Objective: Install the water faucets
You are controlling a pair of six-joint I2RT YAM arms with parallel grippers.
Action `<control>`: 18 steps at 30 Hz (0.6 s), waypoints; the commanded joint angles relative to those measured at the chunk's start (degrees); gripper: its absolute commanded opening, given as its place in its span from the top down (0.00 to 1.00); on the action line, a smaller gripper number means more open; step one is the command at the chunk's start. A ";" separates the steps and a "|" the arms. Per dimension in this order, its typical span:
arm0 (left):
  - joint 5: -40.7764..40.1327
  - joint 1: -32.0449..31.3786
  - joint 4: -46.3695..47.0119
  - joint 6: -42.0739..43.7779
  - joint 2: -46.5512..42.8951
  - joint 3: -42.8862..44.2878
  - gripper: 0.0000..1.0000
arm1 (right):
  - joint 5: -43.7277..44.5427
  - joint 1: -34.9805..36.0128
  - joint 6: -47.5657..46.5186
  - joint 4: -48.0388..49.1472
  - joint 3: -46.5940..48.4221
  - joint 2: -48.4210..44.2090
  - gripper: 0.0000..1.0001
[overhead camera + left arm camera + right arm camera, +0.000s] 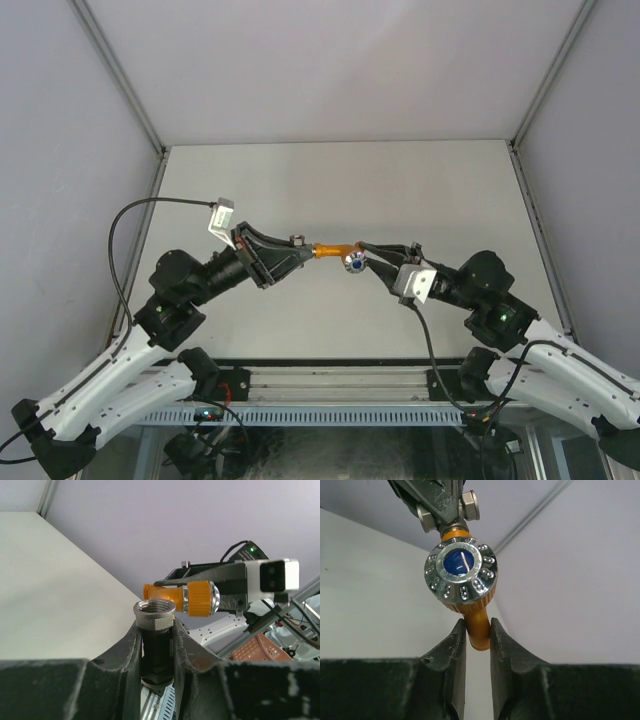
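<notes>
Clamping the grey threaded fitting (154,614) between its fingers, the left gripper (156,642) is closed tight on it. The fitting's open mouth stands clear above the fingertips. Opposite it, the right gripper (477,632) is closed on the orange tap (478,639), pinching the spout between both fingers, with the tap body reaching away from them. The tap's silver knob (461,577), blue at its centre, faces the right wrist camera.

From above, the two grippers meet tip to tip in the air, with the tap bridging the short gap between them. Its far end lies right at the left fingertips, just beside the fitting's rim. Whether the two parts touch or are threaded together cannot be told.

All this hangs over the near middle of the pale counter (350,180). It is well apart from the counter's far edge and from both side edges, where the grey walls (60,120) rise. The near edge, by the arm bases, is the closest one.
</notes>
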 commanded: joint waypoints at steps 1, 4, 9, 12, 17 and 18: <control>4.20 -0.62 0.78 2.99 0.49 2.77 1.00 | -9.77 -2.56 18.70 4.17 4.89 -0.23 0.94; 3.04 -0.62 1.80 1.41 0.47 2.44 1.00 | -10.39 -2.75 19.02 2.60 5.06 -0.16 0.88; 2.40 -0.62 6.46 -3.26 0.53 1.09 1.00 | -10.89 -2.68 15.12 0.54 4.52 -0.10 0.68; 2.65 -0.62 6.71 -3.74 0.76 1.32 1.00 | -11.52 -2.67 13.63 -0.02 4.39 0.04 0.59; 3.26 -0.62 7.46 -4.49 0.80 1.47 1.00 | -11.24 -2.57 13.13 0.18 4.12 0.60 0.56; 3.31 -0.62 7.54 -4.50 0.79 1.51 1.00 | -11.17 -2.57 13.22 0.22 4.04 0.72 0.56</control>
